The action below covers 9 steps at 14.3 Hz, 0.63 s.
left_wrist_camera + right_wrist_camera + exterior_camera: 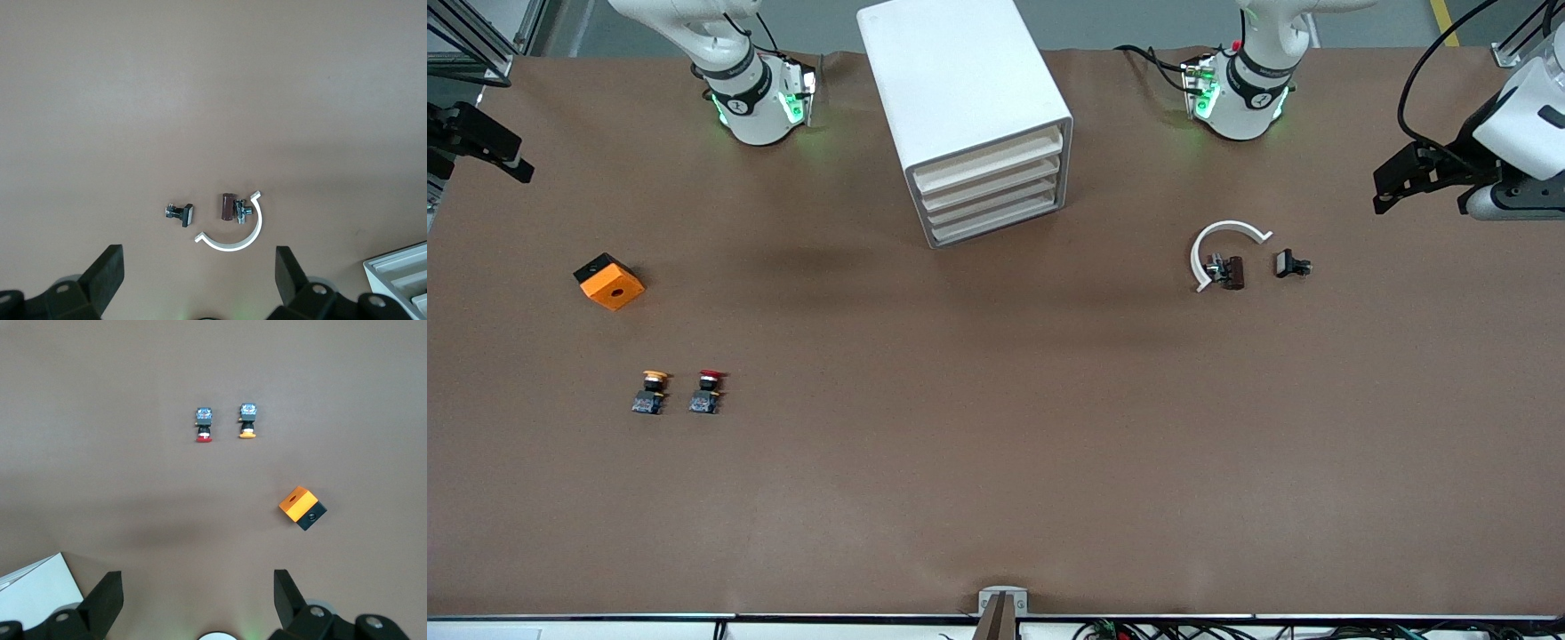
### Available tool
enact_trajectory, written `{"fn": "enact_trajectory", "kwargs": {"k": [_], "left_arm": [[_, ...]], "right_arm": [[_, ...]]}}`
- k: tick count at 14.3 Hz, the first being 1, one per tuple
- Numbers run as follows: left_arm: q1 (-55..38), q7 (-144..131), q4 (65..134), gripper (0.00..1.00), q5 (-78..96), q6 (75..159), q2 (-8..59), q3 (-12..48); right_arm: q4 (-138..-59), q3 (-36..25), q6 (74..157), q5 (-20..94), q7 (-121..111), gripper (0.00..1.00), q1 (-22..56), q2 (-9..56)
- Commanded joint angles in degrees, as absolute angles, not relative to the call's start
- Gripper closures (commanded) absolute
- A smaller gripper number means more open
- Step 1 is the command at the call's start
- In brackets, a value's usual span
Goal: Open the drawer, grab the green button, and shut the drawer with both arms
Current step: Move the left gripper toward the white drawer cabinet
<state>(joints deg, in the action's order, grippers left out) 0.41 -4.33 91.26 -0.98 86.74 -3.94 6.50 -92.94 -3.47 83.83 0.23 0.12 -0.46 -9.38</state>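
The white cabinet [960, 98] stands at the back middle of the table, and its four cream drawers [991, 191] are all shut. The green button is hidden. My left gripper [1392, 185] hangs open and empty over the left arm's end of the table. In the left wrist view [199, 273] its fingers [107, 273] are spread wide. My right gripper [503, 156] hangs open and empty over the right arm's end. In the right wrist view [197, 599] it is also spread wide. A corner of the cabinet shows in both wrist views [400, 273] [33, 593].
An orange-capped button [651, 391] and a red-capped button [707, 391] stand toward the right arm's end, with an orange-and-black block [609, 281] farther back. A white C-shaped ring [1223, 249], a brown part [1232, 271] and a small black part [1289, 264] lie toward the left arm's end.
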Motion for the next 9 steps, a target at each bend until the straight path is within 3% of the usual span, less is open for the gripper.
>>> {"fn": "enact_trajectory", "kwargs": {"k": [1, 4, 9], "left_arm": [[0.3, -3.3, 89.2, 0.00, -1.3, 85.3, -3.2, 6.5], [0.4, -3.3, 89.0, 0.00, -1.3, 85.3, -2.3, 6.5], [-0.3, -3.6, 87.8, 0.00, -0.6, 85.4, 5.8, 6.8]], "right_arm": [[-94.7, -2.6, 85.0, -0.8, -0.7, 0.00, -1.1, -11.1], [-94.7, -2.7, 85.0, -0.7, -0.6, 0.00, -1.1, -11.2], [-95.0, -2.7, 85.0, -0.1, -0.5, 0.00, -1.4, -11.3]]}}
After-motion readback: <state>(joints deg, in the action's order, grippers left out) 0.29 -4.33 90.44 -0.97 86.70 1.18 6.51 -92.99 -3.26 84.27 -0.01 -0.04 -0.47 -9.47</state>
